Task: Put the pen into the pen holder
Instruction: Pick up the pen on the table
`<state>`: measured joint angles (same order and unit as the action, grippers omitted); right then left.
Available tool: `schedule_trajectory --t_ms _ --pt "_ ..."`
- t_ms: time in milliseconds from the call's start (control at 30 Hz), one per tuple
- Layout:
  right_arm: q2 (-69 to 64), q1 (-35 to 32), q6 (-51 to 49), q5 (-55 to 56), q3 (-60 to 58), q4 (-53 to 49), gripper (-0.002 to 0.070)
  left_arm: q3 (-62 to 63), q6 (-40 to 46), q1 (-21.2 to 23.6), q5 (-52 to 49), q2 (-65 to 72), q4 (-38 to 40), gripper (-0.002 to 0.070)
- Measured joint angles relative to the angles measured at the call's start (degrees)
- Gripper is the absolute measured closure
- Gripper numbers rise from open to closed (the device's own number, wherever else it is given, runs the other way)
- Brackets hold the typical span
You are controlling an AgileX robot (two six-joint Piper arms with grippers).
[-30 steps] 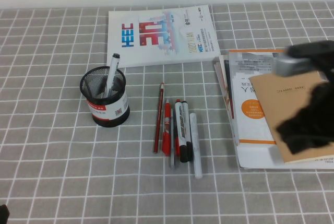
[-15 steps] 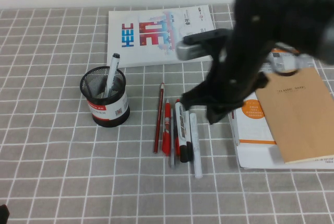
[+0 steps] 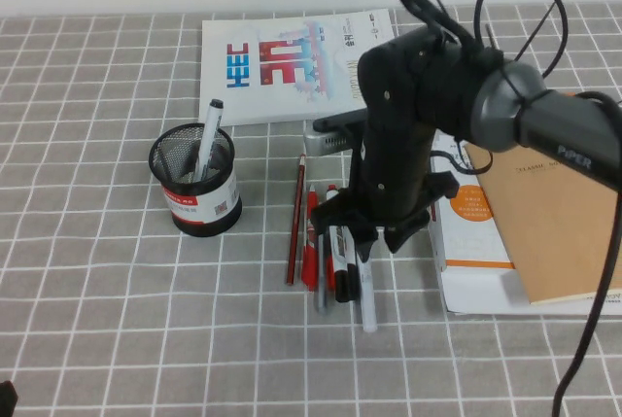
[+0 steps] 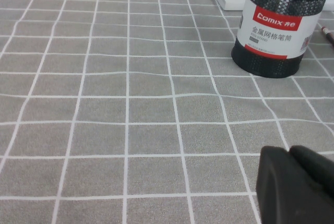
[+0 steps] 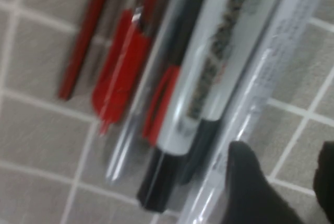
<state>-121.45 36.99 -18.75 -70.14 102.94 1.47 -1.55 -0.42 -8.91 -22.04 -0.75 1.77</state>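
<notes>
Since half a second ago my right gripper (image 3: 374, 239), fingers spread, dropped over the pen (image 3: 365, 286); left gripper (image 4: 300, 187) parked, closed; tight neighbours beside it risk pinching the black-capped marker (image 3: 342, 266) instead.

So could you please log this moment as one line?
right gripper: open, over pen | left gripper: parked | pen holder: awaiting pen

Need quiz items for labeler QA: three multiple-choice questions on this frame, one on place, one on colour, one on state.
1. Where is the right hand?
A. over the row of pens
B. over the pen holder
C. on the books

2. What colour is the pen holder?
A. blue
B. black
C. yellow

3. The pen is:
A. in the holder
B. lifted
C. lying on the table

Answers: 1 A, its arm reaches down above the pens; 2 B, black mesh; 3 C, it lies flat beside the marker. The left hand is parked, away from the holder.
</notes>
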Motion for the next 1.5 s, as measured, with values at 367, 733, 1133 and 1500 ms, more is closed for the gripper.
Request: schedule_trajectory --t_ms 367,733,1133,1500 --pt "-3.29 0.53 -2.20 0.00 0.22 0.23 0.0423 0.00 0.00 0.00 0.00 0.00 0.00 0.0680" --pt "-3.44 1.09 -2.24 1.77 0.22 0.05 0.0475 0.00 0.00 0.00 0.00 0.00 0.00 0.0680" --pt "-5.25 1.19 -2.58 0.53 0.71 -0.73 0.0545 0.00 0.00 0.00 0.00 0.00 0.00 0.0680" --pt "1.79 2.75 -2.58 7.51 -4.33 -1.87 0.0570 0.00 0.00 0.00 0.00 0.00 0.00 0.0680"
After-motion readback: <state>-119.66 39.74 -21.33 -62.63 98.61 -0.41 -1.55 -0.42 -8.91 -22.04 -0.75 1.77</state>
